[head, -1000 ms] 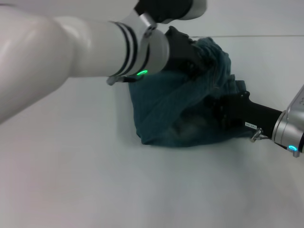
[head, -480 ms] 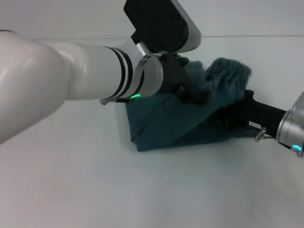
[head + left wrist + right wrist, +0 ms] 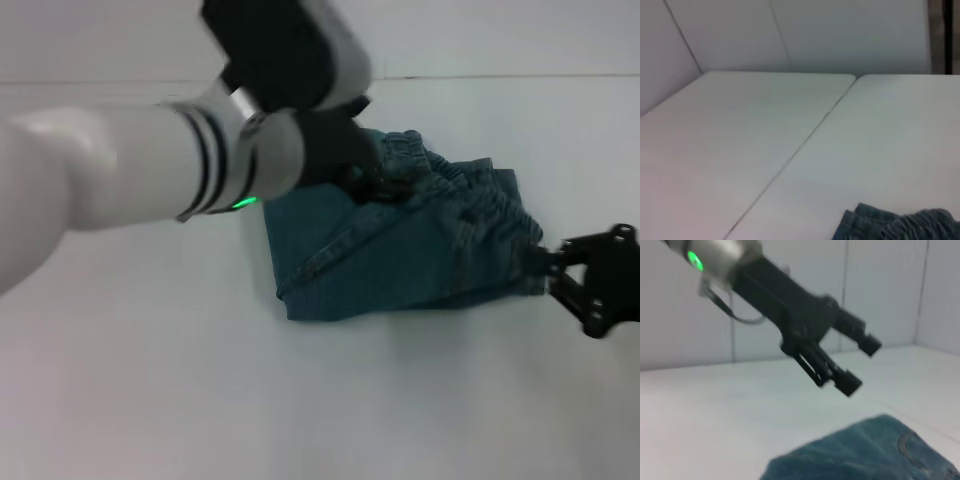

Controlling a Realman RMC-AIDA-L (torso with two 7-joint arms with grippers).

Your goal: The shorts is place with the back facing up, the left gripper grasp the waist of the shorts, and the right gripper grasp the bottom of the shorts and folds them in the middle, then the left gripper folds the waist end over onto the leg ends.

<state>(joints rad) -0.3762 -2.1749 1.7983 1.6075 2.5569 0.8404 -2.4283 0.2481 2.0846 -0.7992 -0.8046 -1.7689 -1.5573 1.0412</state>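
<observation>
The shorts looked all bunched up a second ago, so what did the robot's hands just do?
The left gripper let go of the waist, which now lies flat over the leg ends, and hangs open above the cloth. The right gripper slid out from the shorts toward the robot's right, open. The folded bundle stayed in the same spot on the table.

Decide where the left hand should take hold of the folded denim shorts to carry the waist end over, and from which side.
Grip the ruffled waist band of the shorts, coming down from above at its outer edge. The gathers probably stand up in thick ridges there, while the rest lies flat on the table, offering little to pinch. The left hand hangs open above the cloth.
</observation>
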